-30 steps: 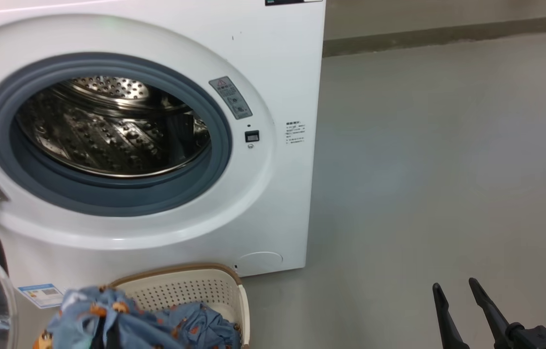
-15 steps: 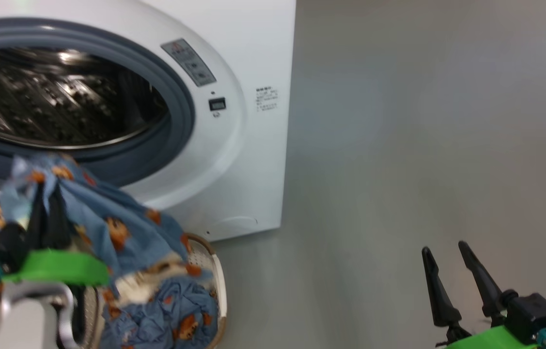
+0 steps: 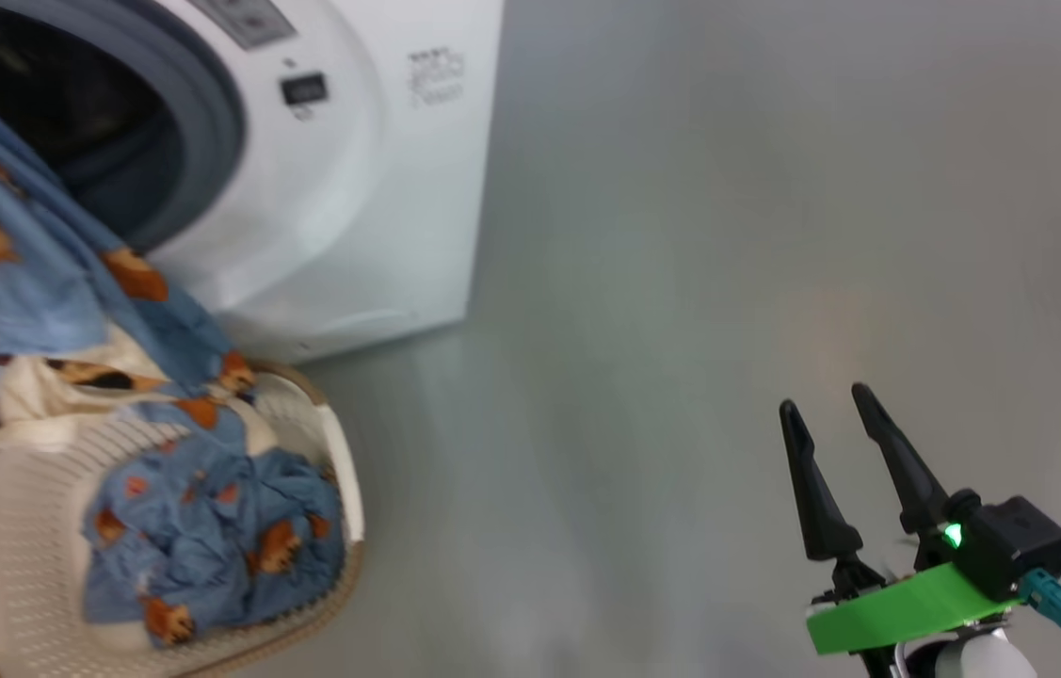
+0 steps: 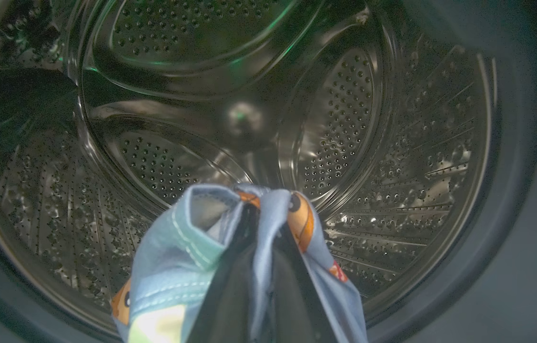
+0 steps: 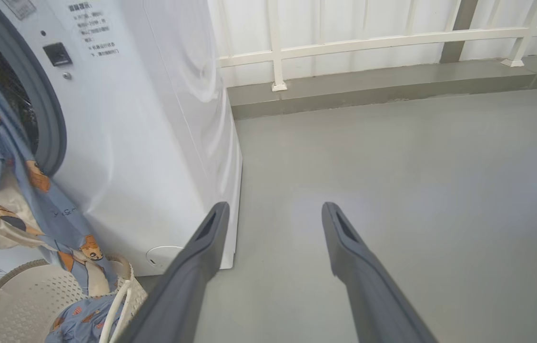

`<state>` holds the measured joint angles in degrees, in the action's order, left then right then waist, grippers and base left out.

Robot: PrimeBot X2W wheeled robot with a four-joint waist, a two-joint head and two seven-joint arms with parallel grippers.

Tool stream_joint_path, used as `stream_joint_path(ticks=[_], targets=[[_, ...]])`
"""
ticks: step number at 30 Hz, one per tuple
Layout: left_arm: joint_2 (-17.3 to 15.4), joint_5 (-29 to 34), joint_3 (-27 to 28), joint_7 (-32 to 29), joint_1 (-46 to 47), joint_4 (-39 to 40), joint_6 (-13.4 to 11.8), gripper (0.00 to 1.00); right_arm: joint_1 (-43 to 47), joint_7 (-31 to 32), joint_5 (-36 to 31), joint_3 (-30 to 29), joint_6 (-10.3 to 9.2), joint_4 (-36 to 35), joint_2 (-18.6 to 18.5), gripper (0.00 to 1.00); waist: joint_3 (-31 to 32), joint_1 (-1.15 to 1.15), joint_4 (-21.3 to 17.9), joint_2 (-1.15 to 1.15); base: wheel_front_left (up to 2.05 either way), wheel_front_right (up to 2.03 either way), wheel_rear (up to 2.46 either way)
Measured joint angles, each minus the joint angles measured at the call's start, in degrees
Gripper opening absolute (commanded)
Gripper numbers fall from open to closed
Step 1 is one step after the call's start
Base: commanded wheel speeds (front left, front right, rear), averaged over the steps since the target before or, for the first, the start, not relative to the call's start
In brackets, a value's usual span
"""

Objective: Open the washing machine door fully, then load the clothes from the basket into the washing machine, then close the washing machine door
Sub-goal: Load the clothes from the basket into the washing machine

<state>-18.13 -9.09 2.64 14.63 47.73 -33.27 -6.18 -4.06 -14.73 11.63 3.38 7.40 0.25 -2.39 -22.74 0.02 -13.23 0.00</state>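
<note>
Your left end effector (image 4: 259, 216) clamps light blue cartoon-print clothes (image 4: 173, 267) before the perforated steel drum (image 4: 344, 119); right end effector (image 3: 824, 395) released.

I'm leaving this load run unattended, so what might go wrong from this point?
1. The left claw pinches the clothes at the drum mouth, but their tail hangs out past the grey rubber ring into the basket; released here, they may slide back out or get pinched at closing.
2. That trailing cloth might also drag or tip the basket if the claw reaches deeper.
</note>
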Motion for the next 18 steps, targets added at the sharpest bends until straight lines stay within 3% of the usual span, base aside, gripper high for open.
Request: stream_joint_path(ticks=[9, 18], targets=[[-3.3, 0.8, 0.5, 0.0, 9.3, -10.1, 0.9, 0.00, -1.6, 0.0, 0.1, 2.1, 0.00, -0.3, 0.0, 1.00, -6.8, -0.01, -3.7, 0.00, 0.00, 0.00, 0.00], [-5.5, 0.3, 2.5, 0.0, 18.5, -13.1, 1.5, 0.00, -1.8, 0.0, -0.9, 3.6, 0.00, -1.5, 0.0, 1.00, -12.0, -0.01, -6.8, 0.00, 0.00, 0.00, 0.00]])
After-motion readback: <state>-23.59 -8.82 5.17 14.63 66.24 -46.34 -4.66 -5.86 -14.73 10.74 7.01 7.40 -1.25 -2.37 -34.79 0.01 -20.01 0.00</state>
